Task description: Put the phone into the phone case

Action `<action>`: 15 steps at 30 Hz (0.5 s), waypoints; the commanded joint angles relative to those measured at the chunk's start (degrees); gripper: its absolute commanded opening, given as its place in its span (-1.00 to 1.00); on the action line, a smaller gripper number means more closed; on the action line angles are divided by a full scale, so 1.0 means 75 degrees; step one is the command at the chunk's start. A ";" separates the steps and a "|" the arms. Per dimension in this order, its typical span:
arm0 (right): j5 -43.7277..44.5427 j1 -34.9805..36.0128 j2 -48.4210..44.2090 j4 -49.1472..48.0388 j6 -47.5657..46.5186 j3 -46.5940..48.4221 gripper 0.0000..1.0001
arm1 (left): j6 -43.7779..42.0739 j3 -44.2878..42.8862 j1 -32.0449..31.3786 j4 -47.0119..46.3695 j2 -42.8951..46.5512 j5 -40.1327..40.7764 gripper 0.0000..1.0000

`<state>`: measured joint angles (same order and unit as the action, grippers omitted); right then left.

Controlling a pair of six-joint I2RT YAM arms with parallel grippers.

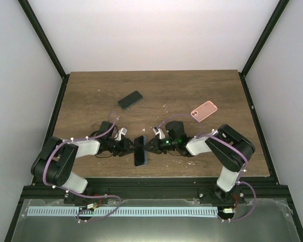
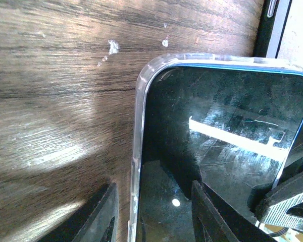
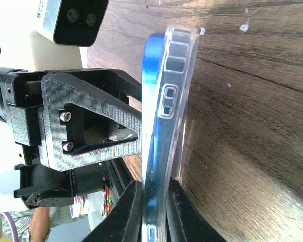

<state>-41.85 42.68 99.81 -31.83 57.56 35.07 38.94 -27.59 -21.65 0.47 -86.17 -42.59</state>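
The blue phone (image 1: 140, 150) is face up near the table's front middle, between both grippers. A clear phone case (image 3: 184, 75) wraps its back, and the case's rim runs round the dark screen (image 2: 227, 126). My right gripper (image 3: 156, 206) is shut across the thickness of phone and case. My left gripper (image 2: 151, 212) has its jaws apart. One of its fingers (image 2: 212, 212) lies over the screen. The other finger (image 2: 96, 217) stands beyond the case's rim (image 2: 137, 151), over the wood. In the top view the left gripper (image 1: 130, 146) and right gripper (image 1: 149, 145) meet at the phone.
A black phone (image 1: 130, 100) lies flat at the back left of the wooden table (image 1: 91, 91). A pink case (image 1: 204, 110) lies at the back right. Small white flecks (image 2: 112, 47) dot the wood. The table's front edge (image 1: 166, 175) runs just in front of the grippers.
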 commanded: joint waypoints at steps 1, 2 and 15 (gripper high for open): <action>0.0084 0.0081 0.0050 -0.0176 -0.0261 0.0125 -0.77 | -0.0038 0.0146 -0.0031 0.0252 0.0002 0.0312 -0.16; 0.0132 0.0076 0.0045 0.0026 -0.0328 0.0219 -0.60 | -0.0026 0.0137 -0.0031 0.0254 -0.0001 0.0305 -0.16; 0.0539 0.0079 0.0119 0.0810 -0.0785 0.0480 -0.91 | 0.0241 0.0186 -0.0031 0.0099 0.0326 0.0093 -0.17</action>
<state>-39.42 42.96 100.03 -26.28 53.82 36.97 39.77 -27.35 -21.69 0.12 -85.91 -42.54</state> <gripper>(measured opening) 0.095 0.417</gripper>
